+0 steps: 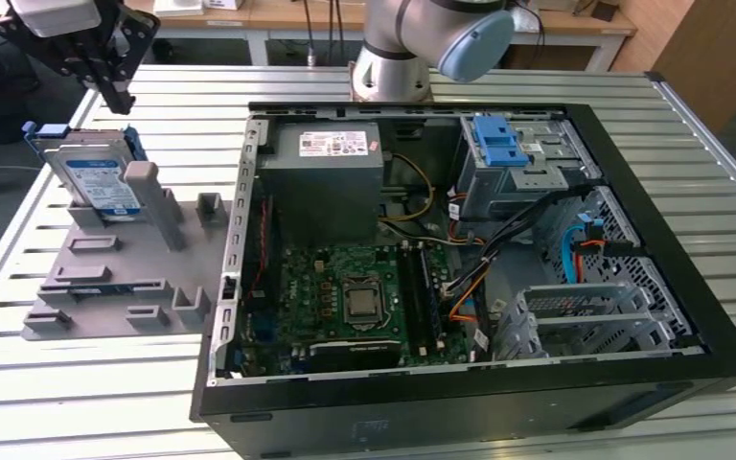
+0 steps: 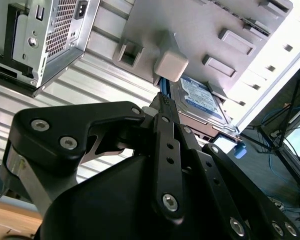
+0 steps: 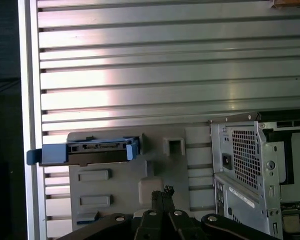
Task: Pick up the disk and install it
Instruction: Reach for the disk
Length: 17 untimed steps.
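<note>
The gripper (image 1: 120,100) hangs just above the disk (image 1: 97,178) and does not touch it. Its fingers are pressed together and hold nothing. The disk stands on its edge in a grey holder (image 1: 126,264), at the exterior view's left of the open computer (image 1: 471,407). Its label is blue and white, and the words are too small to read.

open PC case (image 1: 471,410) | grey fixture plate (image 1: 110,289), probably plastic | slatted metal table (image 1: 716,134)
</note>
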Motion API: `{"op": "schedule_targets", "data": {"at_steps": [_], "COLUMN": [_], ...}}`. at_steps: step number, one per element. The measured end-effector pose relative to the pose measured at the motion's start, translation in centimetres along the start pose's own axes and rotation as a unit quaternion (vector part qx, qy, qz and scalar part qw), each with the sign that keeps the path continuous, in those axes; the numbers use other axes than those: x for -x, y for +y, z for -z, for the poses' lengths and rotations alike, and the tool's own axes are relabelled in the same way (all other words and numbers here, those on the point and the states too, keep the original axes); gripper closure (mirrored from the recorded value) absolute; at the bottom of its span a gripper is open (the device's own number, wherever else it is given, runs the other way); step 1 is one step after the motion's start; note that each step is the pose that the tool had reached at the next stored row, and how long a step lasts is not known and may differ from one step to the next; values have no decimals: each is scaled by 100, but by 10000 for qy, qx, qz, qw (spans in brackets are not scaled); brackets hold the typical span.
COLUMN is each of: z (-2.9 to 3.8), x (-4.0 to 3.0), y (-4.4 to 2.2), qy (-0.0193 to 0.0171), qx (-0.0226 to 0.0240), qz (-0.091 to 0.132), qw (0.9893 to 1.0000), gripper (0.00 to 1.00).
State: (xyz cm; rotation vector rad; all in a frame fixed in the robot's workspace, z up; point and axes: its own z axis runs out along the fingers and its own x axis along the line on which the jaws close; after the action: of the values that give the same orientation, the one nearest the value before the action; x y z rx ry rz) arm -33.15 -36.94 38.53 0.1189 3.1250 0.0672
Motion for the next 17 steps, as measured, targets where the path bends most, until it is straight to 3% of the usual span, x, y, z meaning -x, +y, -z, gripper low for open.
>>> {"op": "schedule_targets", "data": {"at_steps": [17], "z": [-20], "x": [-294], "y": [27], "qy": [9], "qx": [-1], "qz": [0], "qw": [10000], "gripper": [89]}}
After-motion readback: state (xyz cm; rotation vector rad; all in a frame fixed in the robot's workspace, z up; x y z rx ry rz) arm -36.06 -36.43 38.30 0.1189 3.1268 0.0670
